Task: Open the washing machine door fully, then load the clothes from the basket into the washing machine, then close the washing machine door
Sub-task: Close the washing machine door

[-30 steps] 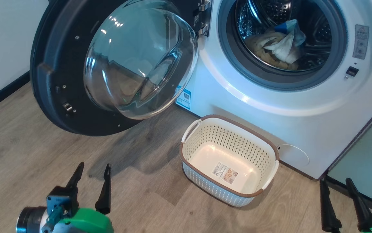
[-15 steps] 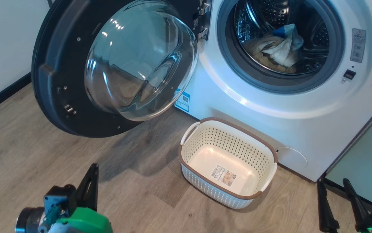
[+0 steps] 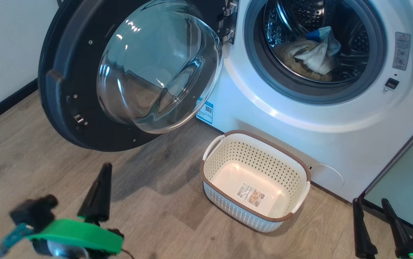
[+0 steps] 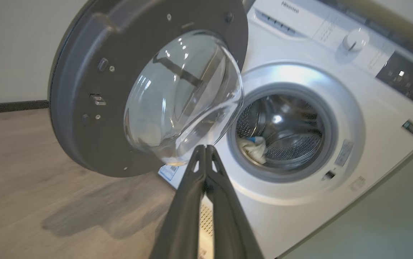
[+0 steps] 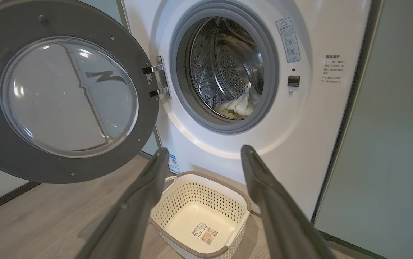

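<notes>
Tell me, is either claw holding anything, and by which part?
Nothing. The left gripper is shut on air; the right gripper is open and empty.

Home laundry rm: washing machine (image 3: 264,118), basket (image 3: 249,158), wood floor (image 3: 30,162).

I read "Hisense" on washing machine (image 4: 299,201) top panel. Warning sticker (image 5: 287,39) beside drum opening, blue QR sticker (image 3: 205,112) at lower corner, label (image 3: 250,194) on basket (image 3: 256,158) bottom: print too small for me.

clothes (image 3: 308,54) in the washing machine (image 3: 335,144), basket (image 3: 255,219) before it.
</notes>
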